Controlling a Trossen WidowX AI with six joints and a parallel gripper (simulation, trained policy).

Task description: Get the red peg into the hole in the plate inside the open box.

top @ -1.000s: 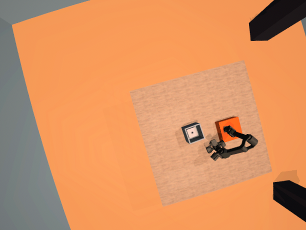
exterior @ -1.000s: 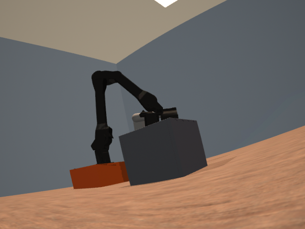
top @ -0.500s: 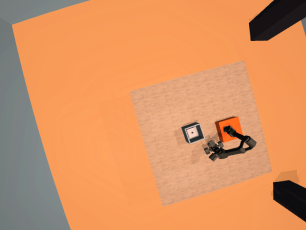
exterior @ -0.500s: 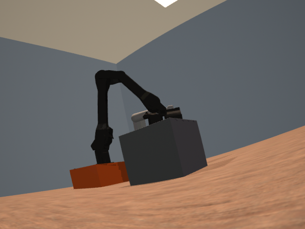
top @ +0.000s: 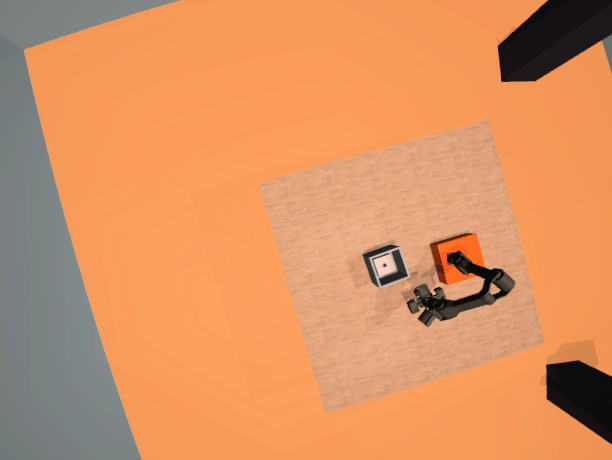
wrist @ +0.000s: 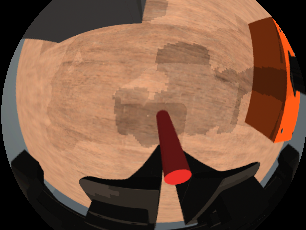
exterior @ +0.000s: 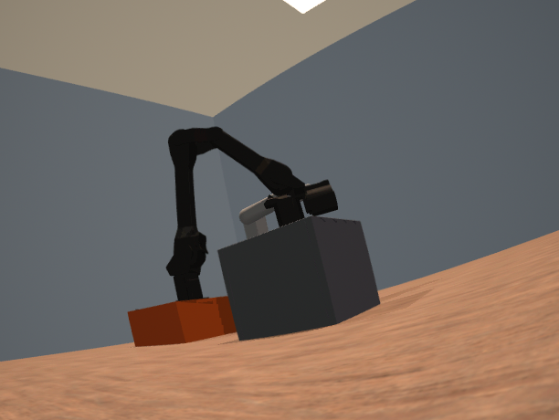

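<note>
One slim red peg point(wrist: 171, 150), pinched in the tool point(wrist: 165, 148) above the tabletop point(top: 400, 200) point(exterior: 411, 365) point(wrist: 90, 100), outside the open box point(top: 371, 272) point(exterior: 283, 283) point(wrist: 90, 20); looks light, stiff, perhaps slippery, being round; best gripped right there near one end, leaving the other length clear for the hole!

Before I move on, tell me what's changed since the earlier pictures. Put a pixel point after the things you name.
The tool point(top: 425, 300) point(exterior: 290, 211) point(wrist: 165, 148) has shifted slightly left in the top view and risen a little in the exterior view. It grips the red peg point(wrist: 168, 140); earlier grip can't be told. The open box point(top: 372, 274) point(exterior: 279, 283) point(wrist: 90, 20) stayed put.
</note>
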